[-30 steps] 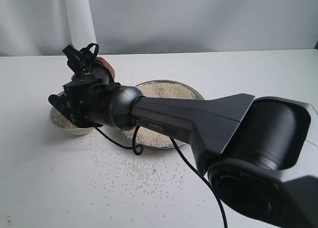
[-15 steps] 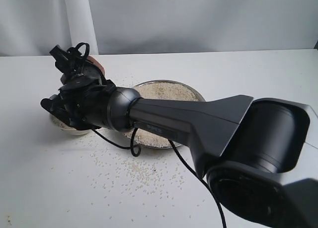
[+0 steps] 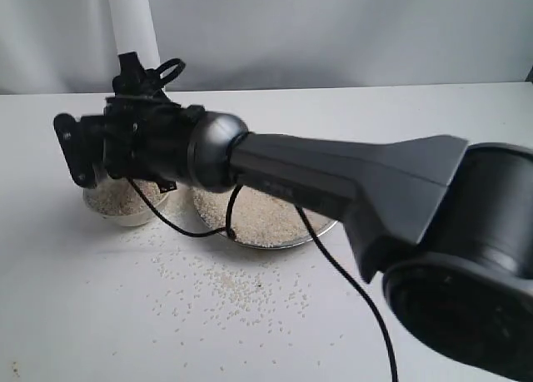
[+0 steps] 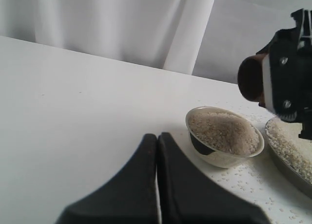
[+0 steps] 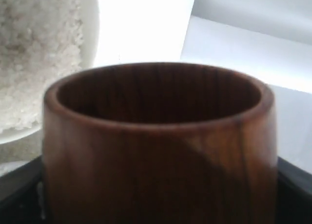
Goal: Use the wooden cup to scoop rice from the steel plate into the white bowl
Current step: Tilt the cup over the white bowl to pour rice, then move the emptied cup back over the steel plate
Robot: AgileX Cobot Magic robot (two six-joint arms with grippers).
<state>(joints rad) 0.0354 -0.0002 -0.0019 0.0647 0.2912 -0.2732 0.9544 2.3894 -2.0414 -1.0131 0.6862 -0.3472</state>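
Your right gripper [image 4: 269,80], jaws clamped on the wooden cup [image 5: 156,141], holds it tipped and seemingly empty above the full white bowl [image 4: 214,158] toward the desk's left edge: pour looks done, so swing to the steel plate [image 3: 275,245] for rice [image 3: 258,220] next; left gripper [image 4: 157,138], jaws shut, holds nothing.

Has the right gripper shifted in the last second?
Yes. The right gripper rose and rolled in the exterior view, uncovering more of the white bowl.

Black arm [image 3: 333,178] over rice-filled white bowl [image 3: 125,218], steel plate [image 3: 287,242] beside, scattered grains [image 3: 241,290]
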